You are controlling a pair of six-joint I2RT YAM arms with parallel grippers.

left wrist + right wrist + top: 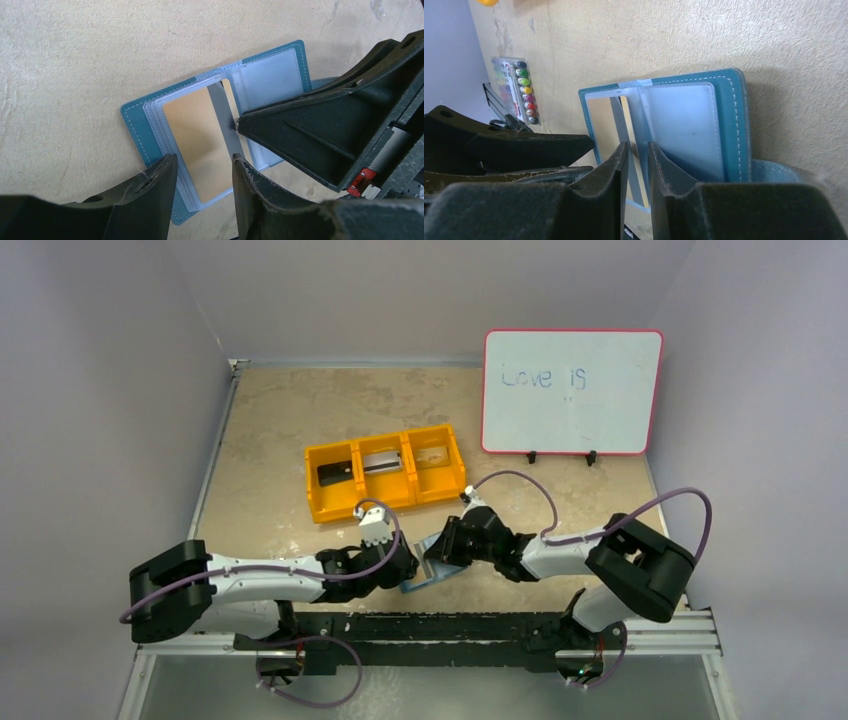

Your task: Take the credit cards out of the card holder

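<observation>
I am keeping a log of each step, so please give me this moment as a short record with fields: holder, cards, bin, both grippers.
card holder: open on the table, between the grippers
gold card: inside the card holder
orange bin: black card in left compartment, silver card in middle
left gripper: open, fingers either side of gold card
right gripper: narrow gap, tip at the card holder; grip unclear

Robotics lab cell, grey partition walls [100, 390], whiteboard [571, 392], mounting rail [450, 642]
</observation>
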